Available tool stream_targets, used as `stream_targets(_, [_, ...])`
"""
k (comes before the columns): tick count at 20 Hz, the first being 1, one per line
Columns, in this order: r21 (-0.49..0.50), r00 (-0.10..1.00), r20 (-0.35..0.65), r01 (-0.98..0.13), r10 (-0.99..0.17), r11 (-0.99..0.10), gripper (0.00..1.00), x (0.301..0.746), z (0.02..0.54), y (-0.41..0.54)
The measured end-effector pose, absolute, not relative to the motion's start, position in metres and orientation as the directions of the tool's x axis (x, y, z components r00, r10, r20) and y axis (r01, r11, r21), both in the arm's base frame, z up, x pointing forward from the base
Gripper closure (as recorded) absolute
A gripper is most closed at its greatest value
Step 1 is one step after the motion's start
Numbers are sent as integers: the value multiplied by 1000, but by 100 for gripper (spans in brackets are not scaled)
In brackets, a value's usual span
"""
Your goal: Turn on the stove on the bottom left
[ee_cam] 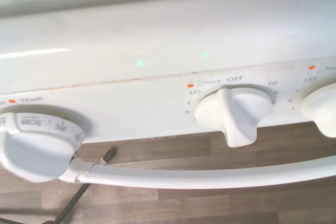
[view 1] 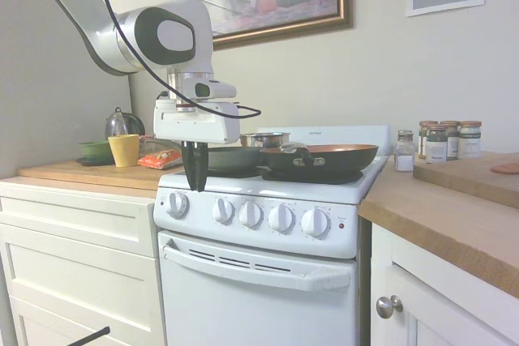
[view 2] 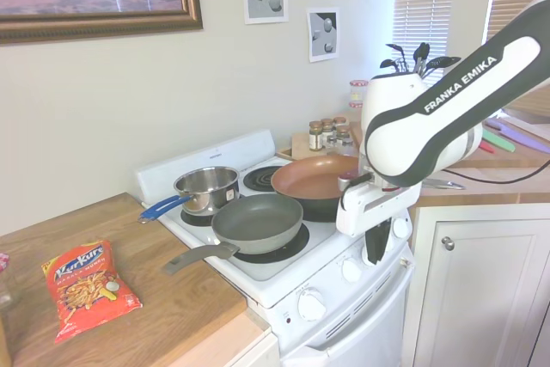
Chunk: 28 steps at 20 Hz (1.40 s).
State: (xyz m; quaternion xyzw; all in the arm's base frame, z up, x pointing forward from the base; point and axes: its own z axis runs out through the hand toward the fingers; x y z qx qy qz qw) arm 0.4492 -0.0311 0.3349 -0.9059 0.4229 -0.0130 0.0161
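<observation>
Pincer [view 1: 195, 184] hangs fingers-down in front of the stove [view 1: 268, 224], closed or nearly so, holding nothing, between the two leftmost knobs. Wrist view shows the front knob [ee_cam: 233, 113] at OFF. Risk: it grabs the oven dial [ee_cam: 34, 145] instead. Arm reaches in from the side, wrist vertical

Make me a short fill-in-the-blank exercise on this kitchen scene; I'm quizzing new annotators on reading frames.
1. The stove has ____ round white knobs along its front panel.
2. The end effector hangs in front of the panel between the first and ____ knob from the left in the first exterior view.
3. The orange snack bag lies on the wooden ____.
4. The steel pot has a ____ handle.

Missing words: five; second; counter; blue
</observation>
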Motion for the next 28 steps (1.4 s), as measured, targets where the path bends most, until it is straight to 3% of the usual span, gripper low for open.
stream_targets(28, [-35,637,23,-770,-771,-637,100,474,308,-43])
